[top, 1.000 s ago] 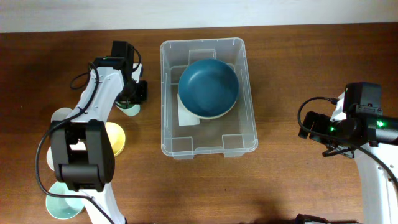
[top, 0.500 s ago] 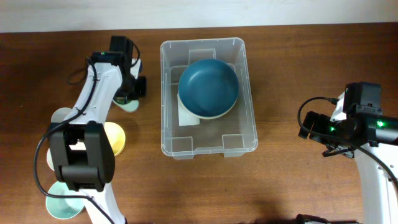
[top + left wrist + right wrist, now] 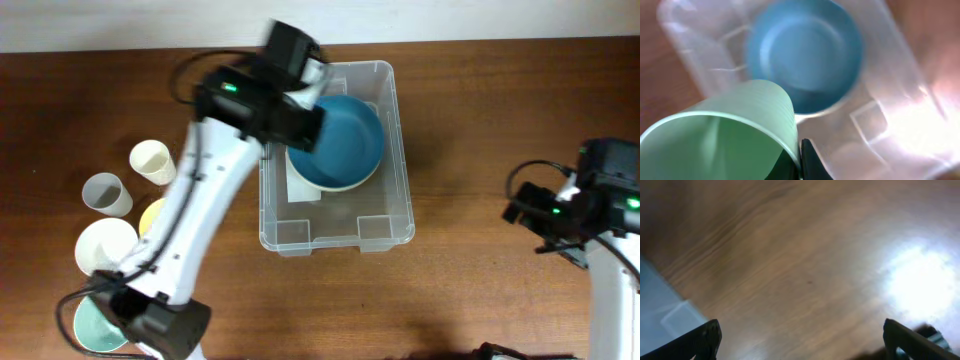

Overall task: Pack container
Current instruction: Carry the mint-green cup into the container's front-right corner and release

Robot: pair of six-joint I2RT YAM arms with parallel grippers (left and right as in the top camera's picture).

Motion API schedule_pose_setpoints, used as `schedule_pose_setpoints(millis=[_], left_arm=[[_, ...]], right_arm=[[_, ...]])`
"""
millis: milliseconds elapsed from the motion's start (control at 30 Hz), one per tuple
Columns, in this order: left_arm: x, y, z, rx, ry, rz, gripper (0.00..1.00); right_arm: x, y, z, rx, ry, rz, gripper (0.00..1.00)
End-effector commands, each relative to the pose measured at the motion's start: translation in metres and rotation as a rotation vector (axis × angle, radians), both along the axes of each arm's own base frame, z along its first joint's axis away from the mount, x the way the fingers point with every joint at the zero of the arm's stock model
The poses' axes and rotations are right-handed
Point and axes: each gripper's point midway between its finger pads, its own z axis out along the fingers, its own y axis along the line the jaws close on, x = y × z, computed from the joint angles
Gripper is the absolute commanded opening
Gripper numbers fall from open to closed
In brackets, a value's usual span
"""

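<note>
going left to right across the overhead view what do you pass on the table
clear cup → cream cup → container with the blue bowl in it → right arm. Left out: the left arm and its green cup, which overlap the container.

The brown wooden surface [image 3: 480,120] carries the clear container [image 3: 335,232] mid-table. To its left lie a cream cup [image 3: 152,160], a clear cup [image 3: 105,193], a white bowl [image 3: 103,245], a yellow bowl [image 3: 150,214] and a green bowl [image 3: 88,328].
</note>
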Motion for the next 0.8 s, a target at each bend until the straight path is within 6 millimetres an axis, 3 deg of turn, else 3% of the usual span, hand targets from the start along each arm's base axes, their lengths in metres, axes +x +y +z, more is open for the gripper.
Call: schedule_pose_setpoints(millis=[0,267,467,767], left_arm=[[-0.022,-0.039,-0.011,0.001,0.035,-0.117,0.00],[-0.075,-0.110,-0.062,-0.062,0.255,-0.314,0.01],[-0.095,-0.127,-0.100,0.005,0.349,-0.353,0.00],[-0.098,-0.129,-0.152,0.084,0.457,-0.343,0.00]], right_arm=[[-0.006,-0.010,-0.001,0.032,-0.004,-0.085,0.99],[-0.007,-0.010,-0.001,0.031,-0.003,-0.082,0.99],[-0.007,-0.009,-0.001,0.032,-0.001,-0.082,0.99],[-0.007,-0.009,-0.001,0.032,0.000,-0.082,0.99]])
